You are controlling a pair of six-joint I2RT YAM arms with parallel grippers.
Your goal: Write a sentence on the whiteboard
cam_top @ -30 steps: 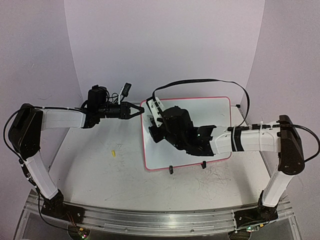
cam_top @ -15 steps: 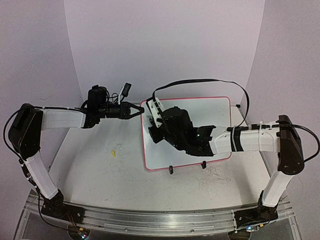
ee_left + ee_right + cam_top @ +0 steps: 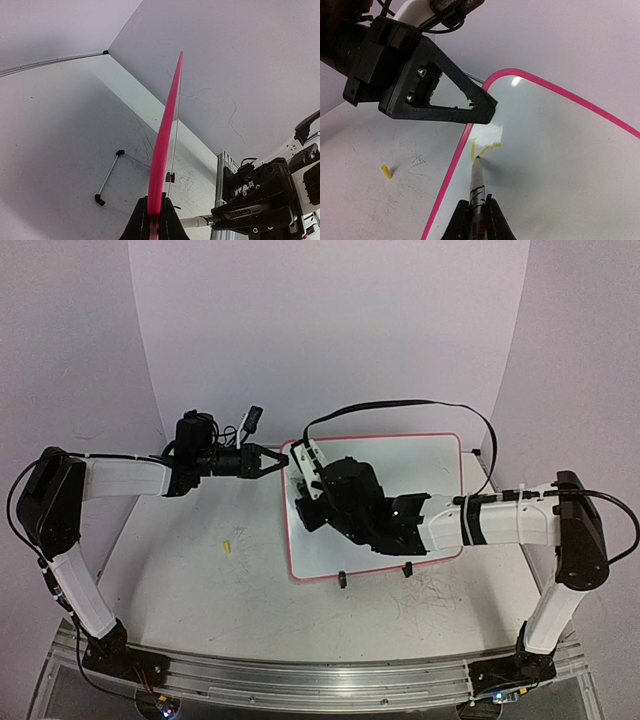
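Note:
The whiteboard lies on the table with its pink border and two black clip feet at the near edge. My left gripper is shut on its left edge, which shows as a pink strip between the fingers. My right gripper is shut on a marker with its tip on the board near the far left corner. Of the sentence, only two short yellow strokes show at the tip. The left gripper's finger is just beyond.
A small yellow cap lies on the table left of the board; it also shows in the right wrist view. A black cable loops over the board's far edge. The walls curve close behind. The right arm shows beside the rail.
The right gripper with the marker has shifted very slightly over the board's left part. The left gripper has stayed clamped on the edge.

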